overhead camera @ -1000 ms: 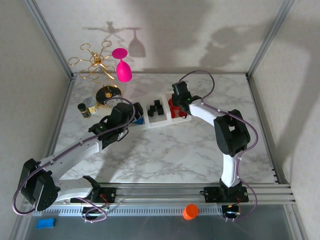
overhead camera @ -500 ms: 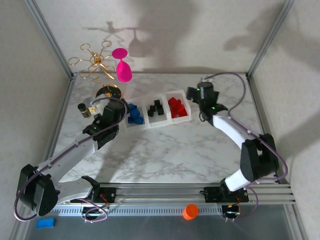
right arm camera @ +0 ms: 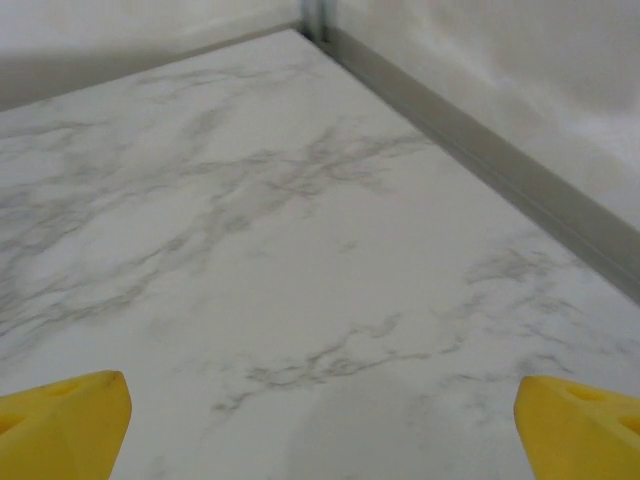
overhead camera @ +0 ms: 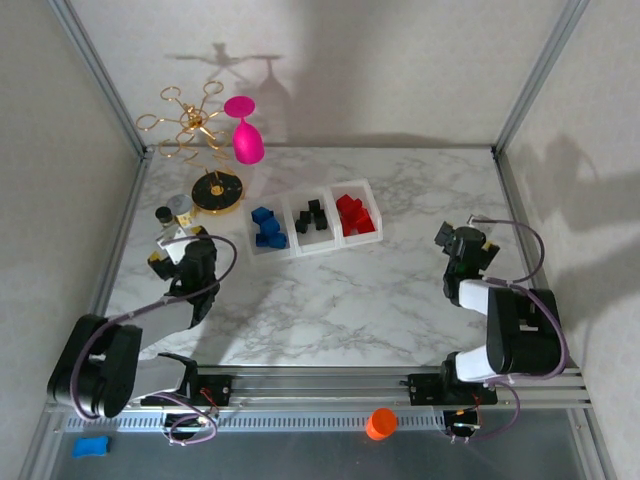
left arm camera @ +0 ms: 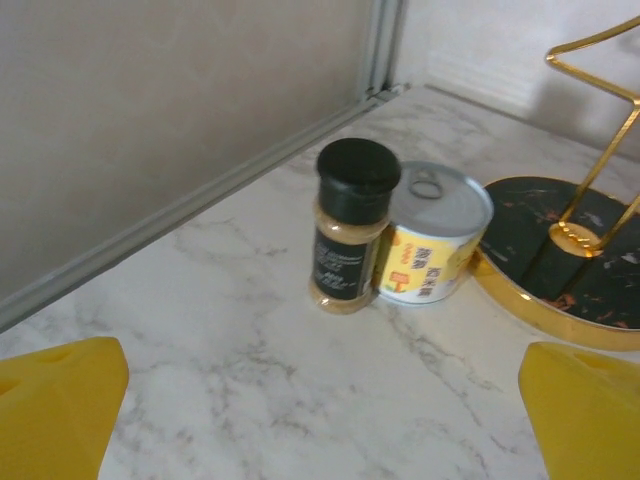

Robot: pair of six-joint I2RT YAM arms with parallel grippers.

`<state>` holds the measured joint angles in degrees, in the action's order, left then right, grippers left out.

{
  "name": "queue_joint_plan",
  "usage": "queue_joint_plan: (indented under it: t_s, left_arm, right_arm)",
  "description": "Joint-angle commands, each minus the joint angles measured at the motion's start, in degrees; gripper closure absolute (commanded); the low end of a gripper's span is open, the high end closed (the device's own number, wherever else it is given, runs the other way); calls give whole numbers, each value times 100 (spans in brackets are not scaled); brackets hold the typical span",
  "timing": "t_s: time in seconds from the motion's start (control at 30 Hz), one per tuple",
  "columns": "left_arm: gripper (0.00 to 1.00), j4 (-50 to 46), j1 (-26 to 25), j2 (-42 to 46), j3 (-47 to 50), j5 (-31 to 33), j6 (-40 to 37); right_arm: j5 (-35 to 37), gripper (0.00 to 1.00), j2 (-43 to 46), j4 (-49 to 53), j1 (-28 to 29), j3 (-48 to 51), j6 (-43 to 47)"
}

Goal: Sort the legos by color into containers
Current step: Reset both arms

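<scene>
The containers [overhead camera: 340, 240] sit as one white three-part tray at the middle back of the marble top. Blue legos [overhead camera: 268, 228] fill the left compartment, black legos [overhead camera: 312, 215] the middle one, red legos [overhead camera: 356, 215] the right one. My left gripper [overhead camera: 172, 245] hovers above the left side of the table, well away from the tray. It is open and empty [left arm camera: 320, 430], with its yellow fingertips [left arm camera: 60, 400] wide apart. At the right side my right gripper [overhead camera: 458, 240] is likewise open [right arm camera: 320, 440] over bare marble, holding nothing.
A spice jar [left arm camera: 355, 225] and a small can [left arm camera: 435, 235] stand just ahead of the left gripper, beside the gold stand base [left arm camera: 570, 260]. A pink glass [overhead camera: 243, 135] hangs on the gold rack [overhead camera: 190, 120]. Off the marble lie an orange cap [overhead camera: 380, 424] and a blue block [overhead camera: 90, 445].
Both arms have pulled back from the tray, the left one toward the left edge, the right one toward the right side. The right gripper has opened.
</scene>
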<state>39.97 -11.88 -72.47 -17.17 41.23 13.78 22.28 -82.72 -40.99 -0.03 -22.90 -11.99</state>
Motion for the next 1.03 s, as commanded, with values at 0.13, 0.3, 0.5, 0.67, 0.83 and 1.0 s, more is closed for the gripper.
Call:
queue_joint_plan:
  t_s: [0.13,0.3,0.5,0.67,0.83,1.0]
  left_arm:
    - [0,3834,735,-932,947,-2332,-698]
    - [0,3702,863,-1516,635,-3114,-839]
    - [1,3479,775,-1570,458,-2954,-912]
    - [1,3482,766,-1575,460,-2946,-912]
    - [1,3472,766,-1565,459,-2946,-912]
    - [1,3466,765,-1569,460,-2946,-912]
  right_arm:
    - [-1686,1,-423,-3366,-17,1178,818]
    - [-1838,1,-547,-3210,13,1027,980]
    - [-1719,1,-561,-3229,100,1025,1032]
    - [-1719,1,-556,-3222,101,1024,1032]
    - [-1727,1,-570,-3192,108,993,1041]
    - [-1727,1,-561,-3213,101,1015,1041]
